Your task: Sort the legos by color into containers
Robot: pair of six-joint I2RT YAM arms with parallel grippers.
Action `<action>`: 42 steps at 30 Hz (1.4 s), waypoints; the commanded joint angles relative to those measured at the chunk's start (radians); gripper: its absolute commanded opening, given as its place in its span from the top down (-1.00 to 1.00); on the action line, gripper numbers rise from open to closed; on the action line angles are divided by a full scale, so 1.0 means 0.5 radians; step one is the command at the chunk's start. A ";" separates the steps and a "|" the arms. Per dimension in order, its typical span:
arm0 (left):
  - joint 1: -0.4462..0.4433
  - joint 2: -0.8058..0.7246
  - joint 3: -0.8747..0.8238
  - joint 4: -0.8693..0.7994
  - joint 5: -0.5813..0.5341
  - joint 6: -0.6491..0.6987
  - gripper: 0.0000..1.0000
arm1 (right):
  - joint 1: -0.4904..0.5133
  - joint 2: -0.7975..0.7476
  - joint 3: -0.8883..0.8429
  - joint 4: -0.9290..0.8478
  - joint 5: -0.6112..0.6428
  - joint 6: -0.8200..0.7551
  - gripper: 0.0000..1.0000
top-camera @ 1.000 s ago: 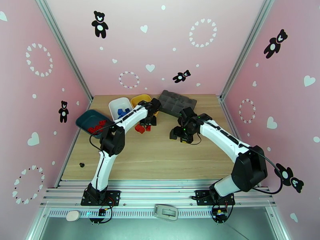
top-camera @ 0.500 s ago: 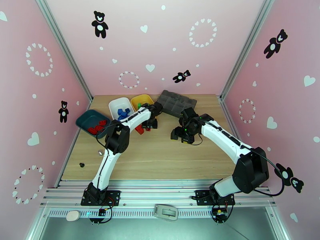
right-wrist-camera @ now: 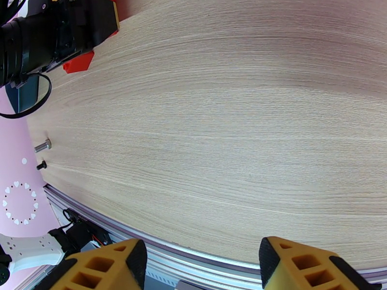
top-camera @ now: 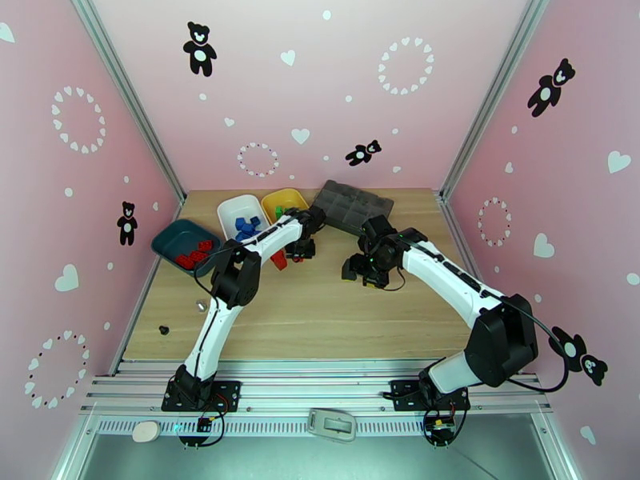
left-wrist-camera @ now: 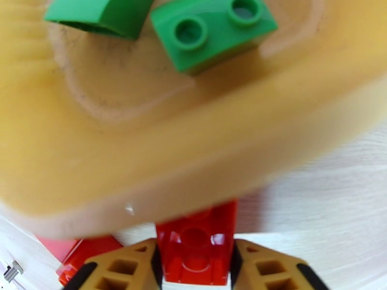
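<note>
In the left wrist view my left gripper [left-wrist-camera: 196, 274] is shut on a red lego [left-wrist-camera: 196, 247], its tan fingers [left-wrist-camera: 128, 267] pressed against both sides, right beside the yellow container [left-wrist-camera: 145, 155], which holds two green legos [left-wrist-camera: 213, 30]. From above, the left gripper [top-camera: 300, 251] sits low on the table just in front of the yellow container [top-camera: 282, 200]. Another red lego [top-camera: 278, 260] lies beside it. The white container [top-camera: 230, 207] holds blue legos [top-camera: 248, 226]; the teal container [top-camera: 174, 232] holds red ones [top-camera: 192, 256]. My right gripper [top-camera: 360, 274] hovers open at mid-table with nothing in it.
A dark grey organizer box [top-camera: 352, 206] lies at the back, right of the yellow container. A loose bolt [top-camera: 200, 304] and a small black screw [top-camera: 164, 330] lie on the left of the wooden table. The right wrist view looks over bare wood [right-wrist-camera: 232, 117] toward the near rail.
My left gripper has closed onto the red lego after shifting slightly away from the yellow container. The right arm has barely moved.
</note>
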 commanded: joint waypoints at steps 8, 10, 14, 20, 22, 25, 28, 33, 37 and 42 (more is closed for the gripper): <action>-0.127 -0.399 -0.369 0.207 0.119 0.065 0.38 | 0.033 -0.031 0.051 0.017 0.004 0.043 -0.29; -0.147 -0.545 -0.525 0.275 0.148 0.046 0.39 | 0.081 0.016 0.103 0.026 0.013 0.044 -0.29; -0.149 -0.841 -0.834 0.357 0.135 0.001 0.39 | 0.205 0.167 0.254 0.037 0.043 0.053 -0.29; -0.076 -1.218 -1.130 0.344 0.055 -0.037 0.40 | 0.407 0.458 0.565 0.042 0.047 0.070 -0.28; 0.008 -1.337 -1.223 0.348 0.057 -0.060 0.40 | 0.476 0.564 0.704 0.015 0.046 0.060 -0.28; 0.143 -1.468 -1.304 0.339 0.059 -0.067 0.40 | 0.562 0.703 0.904 -0.037 0.052 0.039 -0.28; 0.301 -1.559 -1.345 0.317 0.070 -0.057 0.40 | 0.627 0.827 1.091 -0.089 0.047 0.017 -0.28; 0.591 -1.676 -1.388 0.288 0.102 -0.062 0.39 | 0.701 0.971 1.305 -0.145 0.017 0.004 -0.27; 0.902 -1.718 -1.426 0.271 0.139 -0.093 0.38 | 0.722 0.985 1.323 -0.155 0.012 0.004 -0.27; 1.291 -1.677 -1.492 0.271 0.164 -0.173 0.36 | 0.722 0.961 1.291 -0.177 0.034 -0.028 -0.27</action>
